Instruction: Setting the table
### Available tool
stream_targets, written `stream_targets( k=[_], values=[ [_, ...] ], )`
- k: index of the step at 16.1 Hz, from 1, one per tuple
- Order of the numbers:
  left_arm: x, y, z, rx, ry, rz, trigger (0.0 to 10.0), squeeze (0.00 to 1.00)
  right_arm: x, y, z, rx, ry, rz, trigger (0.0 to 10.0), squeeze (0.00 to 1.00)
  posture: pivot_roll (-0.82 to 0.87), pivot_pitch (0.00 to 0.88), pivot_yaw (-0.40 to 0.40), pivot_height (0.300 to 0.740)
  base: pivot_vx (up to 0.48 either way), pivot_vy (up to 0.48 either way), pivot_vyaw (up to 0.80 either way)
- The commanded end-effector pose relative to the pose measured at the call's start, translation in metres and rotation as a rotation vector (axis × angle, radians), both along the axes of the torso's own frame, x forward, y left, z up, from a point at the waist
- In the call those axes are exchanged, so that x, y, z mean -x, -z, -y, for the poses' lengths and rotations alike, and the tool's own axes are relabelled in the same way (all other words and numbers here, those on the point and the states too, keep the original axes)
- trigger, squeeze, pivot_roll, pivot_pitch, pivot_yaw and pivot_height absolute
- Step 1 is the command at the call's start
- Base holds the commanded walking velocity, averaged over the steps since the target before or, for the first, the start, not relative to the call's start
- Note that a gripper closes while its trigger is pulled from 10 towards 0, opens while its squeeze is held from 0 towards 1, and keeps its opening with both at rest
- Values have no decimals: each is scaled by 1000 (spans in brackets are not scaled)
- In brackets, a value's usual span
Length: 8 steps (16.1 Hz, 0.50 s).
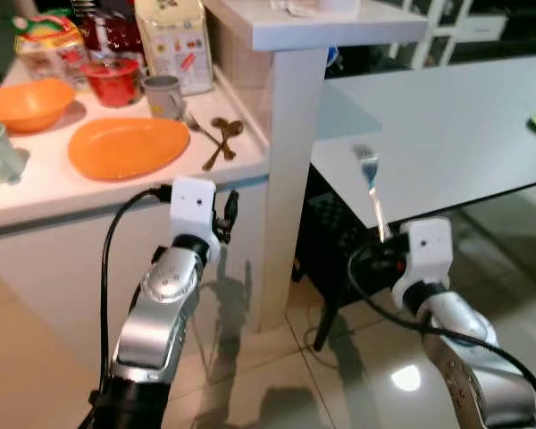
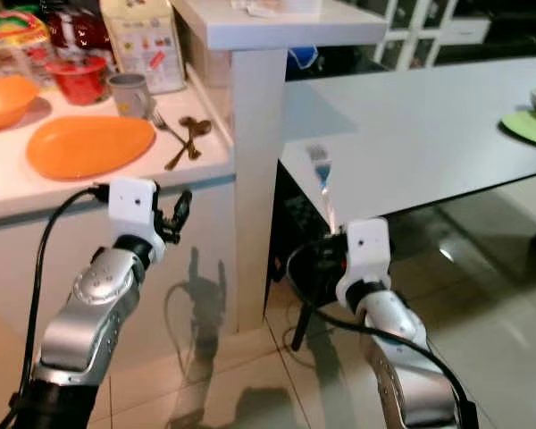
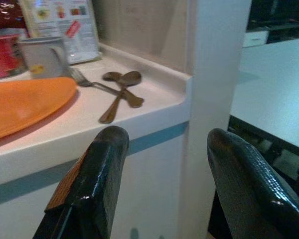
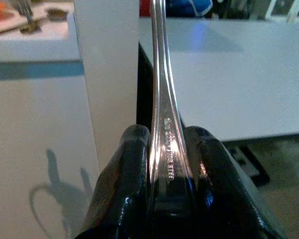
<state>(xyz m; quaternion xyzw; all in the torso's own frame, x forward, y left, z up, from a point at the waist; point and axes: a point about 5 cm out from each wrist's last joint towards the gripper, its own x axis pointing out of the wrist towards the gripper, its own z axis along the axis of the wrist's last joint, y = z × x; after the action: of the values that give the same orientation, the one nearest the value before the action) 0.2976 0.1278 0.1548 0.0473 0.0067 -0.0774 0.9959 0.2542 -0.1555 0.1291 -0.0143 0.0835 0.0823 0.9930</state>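
Right gripper (image 1: 386, 239) clamps the fork (image 1: 372, 183) upright, tines up; the table (image 1: 447, 134) lies just ahead. Left gripper (image 1: 225, 217) is spread, empty.

Fork handle (image 4: 164, 149) in the right wrist view is showing small stamped lettering, too blurred for reading. Carton (image 1: 172, 40) on the counter is carrying printed pictures and labels, also unreadable at this size.

On the counter (image 1: 36, 192) at left: plate (image 1: 125, 146) in front, bowl (image 1: 22, 103) behind-left, mug (image 1: 163, 94) behind-right – spoons (image 1: 221, 141) by the right edge. Right of the pillar (image 1: 290, 179), the table (image 1: 447, 125). Before its near edge, a fork (image 1: 370, 183) upright in the right gripper (image 1: 386, 239).
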Motion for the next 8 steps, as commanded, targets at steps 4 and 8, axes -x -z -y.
stream_targets(
  k=[4, 8],
  values=[
    [1, 6, -2, -2, -23, -22, 10000, 0, -3, 2, -1, 13, -3, 10, 10000, 0, -32, 0, -3, 740, 0, -454, 745],
    [-1, 5, 1, -20, -19, -3, 10000, 0, -5, 3, -2, 11, -3, 13, 10000, 0, -28, 0, -5, 740, 0, -452, 800]
  ],
)
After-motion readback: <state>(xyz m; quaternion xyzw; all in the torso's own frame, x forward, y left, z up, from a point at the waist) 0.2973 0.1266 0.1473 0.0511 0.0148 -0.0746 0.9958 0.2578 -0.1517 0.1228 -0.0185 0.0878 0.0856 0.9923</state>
